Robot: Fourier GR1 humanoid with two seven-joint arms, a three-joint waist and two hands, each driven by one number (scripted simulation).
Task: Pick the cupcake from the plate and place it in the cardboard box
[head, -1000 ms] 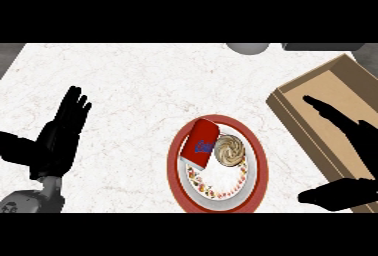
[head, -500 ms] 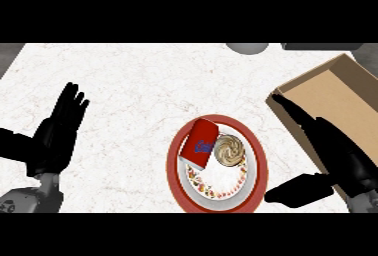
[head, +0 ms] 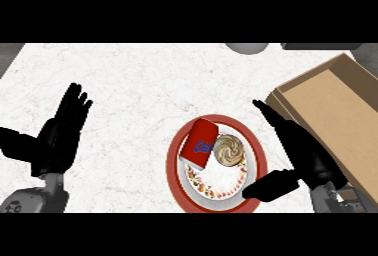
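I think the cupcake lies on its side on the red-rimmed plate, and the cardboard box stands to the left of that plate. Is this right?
Not quite. In the head view the cardboard box stands to the right of the plate, not the left. The cupcake stands upright on that red-rimmed plate.

One plate (head: 179, 165), one cupcake (head: 220, 149), one cardboard box (head: 336, 115), two hands, left hand (head: 55, 140), right hand (head: 306, 155)

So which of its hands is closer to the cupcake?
The right hand. It is open just right of the plate holding the cupcake; the left hand rests open far off at the counter's left.
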